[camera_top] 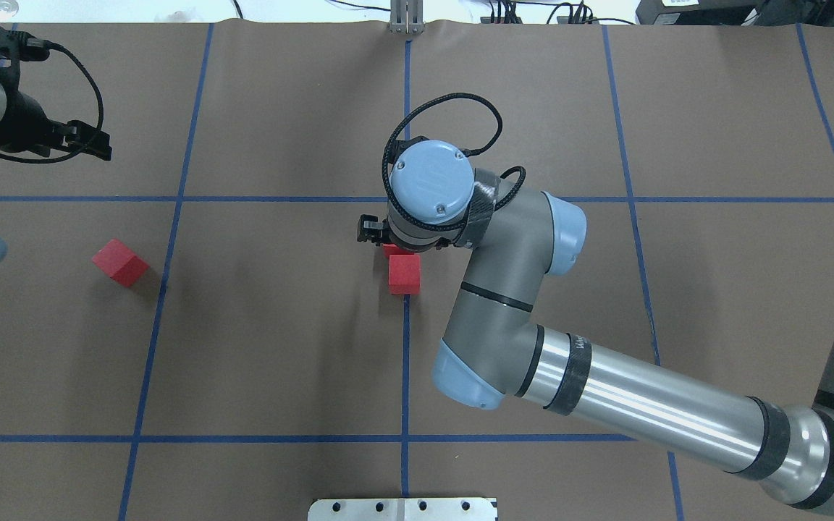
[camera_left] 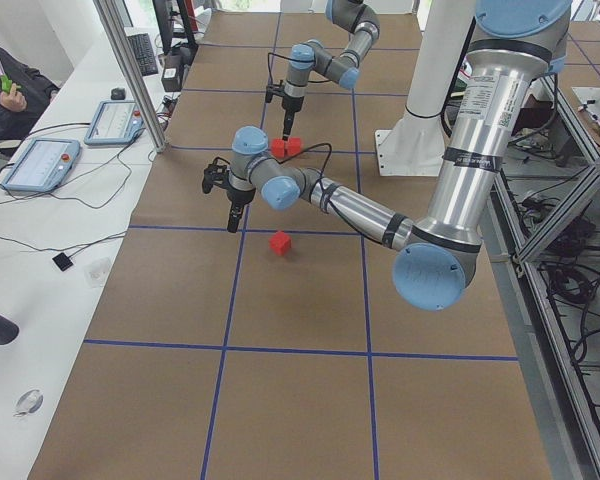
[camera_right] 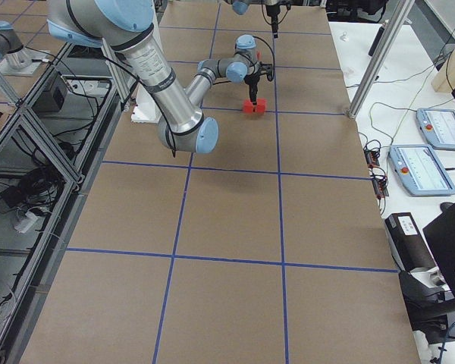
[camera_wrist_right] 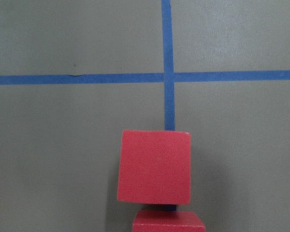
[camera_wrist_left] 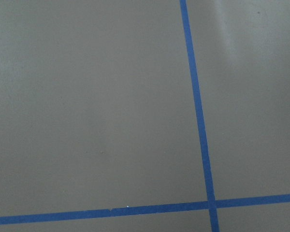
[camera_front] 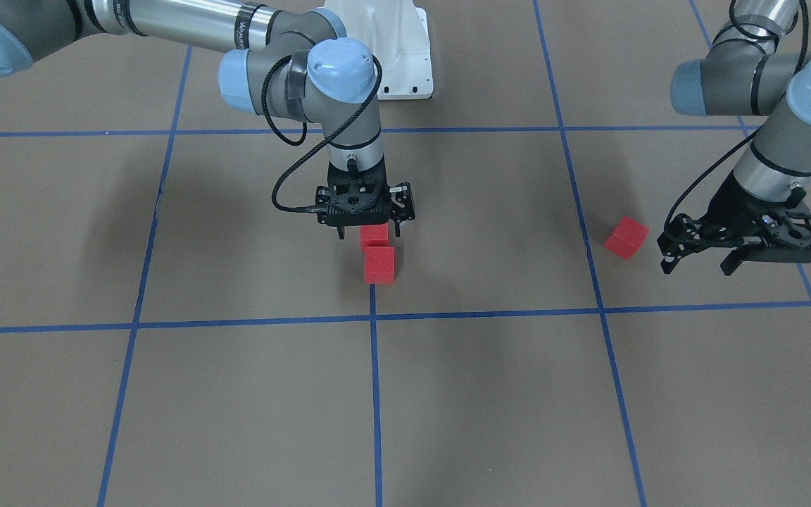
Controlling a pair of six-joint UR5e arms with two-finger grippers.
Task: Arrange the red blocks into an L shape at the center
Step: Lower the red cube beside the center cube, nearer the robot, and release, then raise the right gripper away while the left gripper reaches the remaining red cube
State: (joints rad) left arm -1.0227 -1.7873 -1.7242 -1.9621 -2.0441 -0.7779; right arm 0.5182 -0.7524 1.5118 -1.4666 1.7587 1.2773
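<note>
Two red blocks sit touching at the centre on the central blue tape line [camera_front: 373,310], one [camera_front: 379,265] toward the operators' side and one [camera_front: 374,234] behind it. My right gripper [camera_front: 369,234] is open, and its fingers stand either side of the rear block with gaps. The right wrist view shows the front block [camera_wrist_right: 154,166] whole and the rear block's top edge [camera_wrist_right: 169,223]. The third red block [camera_front: 626,237] lies apart, rotated, just outside the middle squares on my left side [camera_top: 120,262]. My left gripper [camera_front: 698,267] is open and empty beside it.
The brown paper surface [camera_front: 236,394] is marked into squares with blue tape. The white robot base plate [camera_front: 405,63] stands at the robot's edge of the table. My right arm's forearm [camera_top: 605,398] spans over the right middle square. Tablets and cables [camera_left: 50,160] lie beyond the far edge.
</note>
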